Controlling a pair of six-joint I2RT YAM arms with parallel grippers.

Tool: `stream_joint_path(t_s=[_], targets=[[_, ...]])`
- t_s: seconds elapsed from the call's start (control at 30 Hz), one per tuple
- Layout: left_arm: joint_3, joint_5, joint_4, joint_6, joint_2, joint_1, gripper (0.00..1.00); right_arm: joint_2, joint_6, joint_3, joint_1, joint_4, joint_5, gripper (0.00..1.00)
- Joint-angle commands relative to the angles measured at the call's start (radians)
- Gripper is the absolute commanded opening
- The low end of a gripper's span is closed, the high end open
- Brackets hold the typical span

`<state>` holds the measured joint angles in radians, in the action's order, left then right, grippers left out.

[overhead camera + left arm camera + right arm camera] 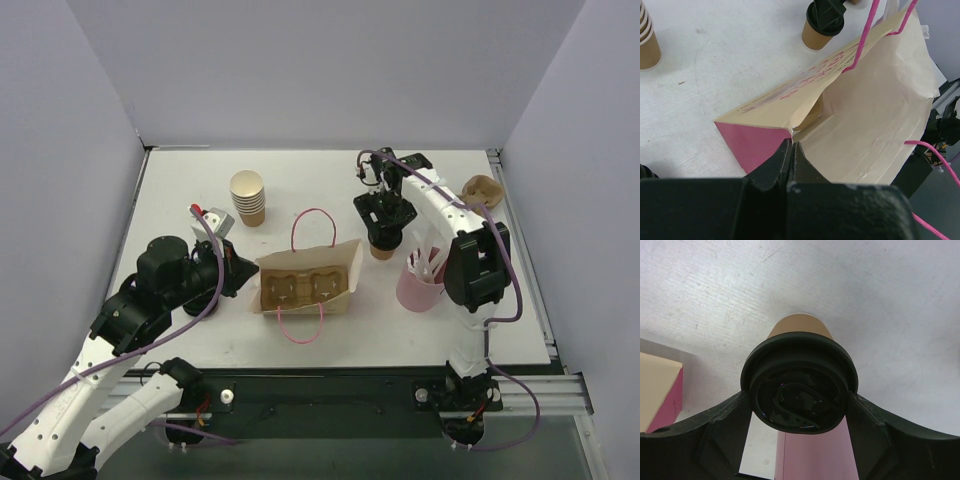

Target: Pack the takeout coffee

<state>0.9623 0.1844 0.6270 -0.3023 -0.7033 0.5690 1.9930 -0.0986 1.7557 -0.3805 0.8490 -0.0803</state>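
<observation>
The takeout coffee [381,249] is held upright at its black lid [800,385] by the jaws of the right gripper [799,402], outside the paper bag [308,282], near its right end. The bag's left edge is pinched by the jaws of the left gripper [791,150].

This is a robotics lab test cell, not a café. A white worktop [180,200] is boxed in by plain pale panels [320,70] along its far, left and right edges. The left arm [120,330] and right arm [470,255] stand at a metal rail [330,385] along the near edge. The paper bag [308,282], takeout coffee [381,250], stacked paper cups [248,197] and pink straw cup [418,287] look like staged props.
</observation>
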Motion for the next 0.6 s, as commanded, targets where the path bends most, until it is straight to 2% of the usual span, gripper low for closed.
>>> stream_joint_path(t_s=[0.0,0.1,0.33,0.57], targets=[[0.042,-0.014,-0.010,0.012,0.007,0.002,0.00,-0.020,0.017,0.056,-0.004,0.050,0.077,0.62],[0.044,-0.031,-0.012,0.002,0.007,0.002,0.00,-0.069,0.033,0.143,-0.005,0.091,0.116,0.58],[0.042,-0.033,-0.030,-0.017,-0.016,0.002,0.00,-0.276,0.071,0.224,-0.063,0.111,0.142,0.52],[0.087,-0.057,-0.030,-0.017,-0.071,0.000,0.00,-0.417,0.053,0.408,-0.241,0.151,0.162,0.52]])
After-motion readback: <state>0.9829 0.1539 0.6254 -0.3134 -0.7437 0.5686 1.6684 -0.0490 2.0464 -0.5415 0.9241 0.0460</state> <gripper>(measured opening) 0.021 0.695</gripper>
